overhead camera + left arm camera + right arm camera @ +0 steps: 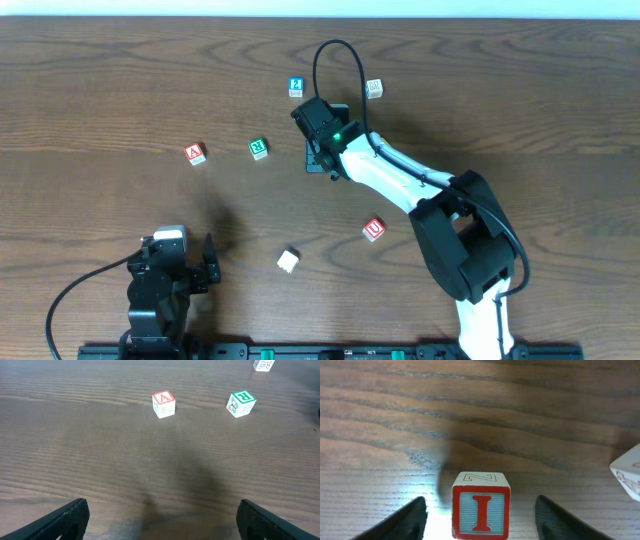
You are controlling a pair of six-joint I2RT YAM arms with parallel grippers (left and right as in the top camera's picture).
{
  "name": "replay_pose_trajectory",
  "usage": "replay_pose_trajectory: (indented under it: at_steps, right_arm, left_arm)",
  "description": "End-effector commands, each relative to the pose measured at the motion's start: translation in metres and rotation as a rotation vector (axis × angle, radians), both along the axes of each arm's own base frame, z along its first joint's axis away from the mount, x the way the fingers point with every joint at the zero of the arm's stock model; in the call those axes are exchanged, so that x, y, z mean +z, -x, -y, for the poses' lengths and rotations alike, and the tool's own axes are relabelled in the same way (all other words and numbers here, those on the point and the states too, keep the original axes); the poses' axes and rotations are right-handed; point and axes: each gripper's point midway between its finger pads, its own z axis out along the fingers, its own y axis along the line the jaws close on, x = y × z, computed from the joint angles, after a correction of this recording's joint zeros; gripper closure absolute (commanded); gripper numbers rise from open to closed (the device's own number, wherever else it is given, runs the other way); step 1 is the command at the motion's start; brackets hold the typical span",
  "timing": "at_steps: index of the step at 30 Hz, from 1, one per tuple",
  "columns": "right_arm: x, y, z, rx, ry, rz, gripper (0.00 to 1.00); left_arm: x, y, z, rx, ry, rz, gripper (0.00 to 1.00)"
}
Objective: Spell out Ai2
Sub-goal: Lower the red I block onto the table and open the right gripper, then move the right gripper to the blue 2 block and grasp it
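A red-framed "I" block [481, 512] stands on the table between the two fingers of my right gripper [481, 501], which is open around it without touching. In the overhead view my right gripper [322, 157] covers that block. The red "A" block [196, 154] lies at the left, also in the left wrist view [163, 404]. The blue "2" block [295, 87] lies at the back. My left gripper [205, 262] is open and empty at the front left, well short of the "A" block; its fingers [163, 506] show at the bottom.
A green "R" block [259, 149] sits right of the "A" block, also in the left wrist view [241, 403]. A pale block [374, 89] lies at the back, a red "U" block [373, 230] and a white block [288, 261] nearer the front.
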Motion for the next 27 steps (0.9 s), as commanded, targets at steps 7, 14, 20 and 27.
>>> replay_pose_trajectory:
  at_steps: [7, 14, 20, 27]
  right_arm:
    - [0.02, -0.008, -0.017, 0.132, 0.02, 0.022, 0.01]
    - [0.092, -0.043, -0.041, 0.22, -0.011, 0.15, 0.01]
    - [0.151, -0.084, -0.071, 0.3, -0.09, 0.381, 0.01]
    - [0.134, -0.122, -0.081, 0.297, -0.183, 0.438, 0.01]
  left_arm:
    - [-0.003, 0.0, -0.003, 0.013, -0.012, -0.002, 0.05]
    - [-0.003, 0.0, -0.003, 0.013, -0.012, -0.002, 0.05]
    - [-0.003, 0.0, -0.003, 0.013, -0.012, -0.002, 0.05]
    - [-0.003, 0.0, -0.003, 0.013, -0.012, -0.002, 0.05]
